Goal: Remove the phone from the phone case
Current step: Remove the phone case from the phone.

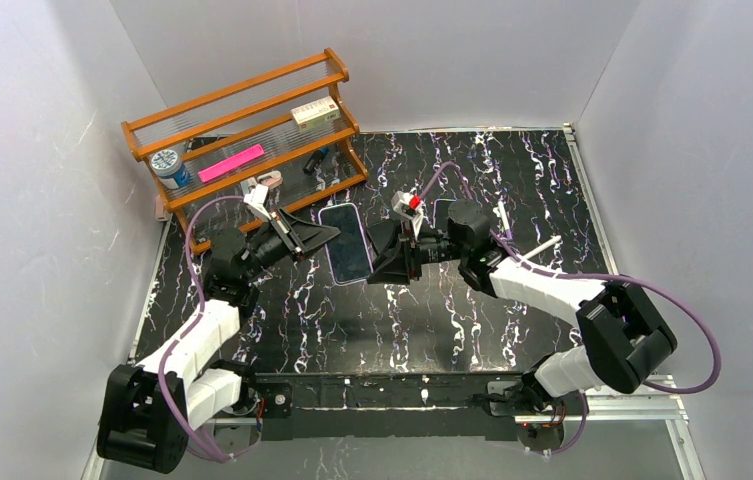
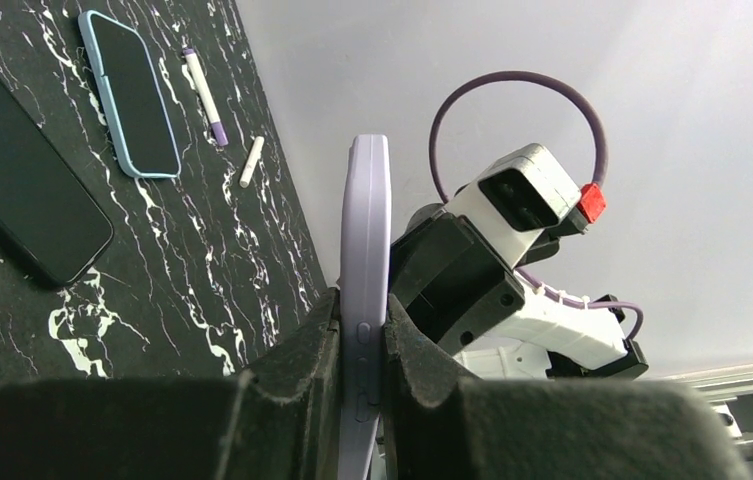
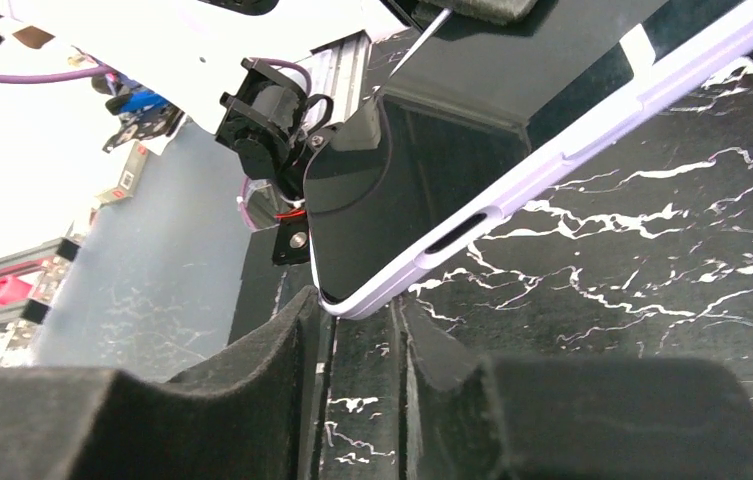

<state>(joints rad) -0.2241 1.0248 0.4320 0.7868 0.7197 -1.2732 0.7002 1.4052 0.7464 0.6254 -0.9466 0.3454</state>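
The phone, a black screen in a lavender case, hangs level above the table between my two grippers. My left gripper is shut on the long edge with the side buttons, and shows in the top view. My right gripper is open, with a corner of the cased phone just at its fingertips and not pinched. It also shows in the top view. The phone sits inside the case.
A black phone-shaped slab lies on the table below. Farther off lie a phone in a light blue case, a purple-tipped pen and a small white cap. A wooden rack stands at the back left.
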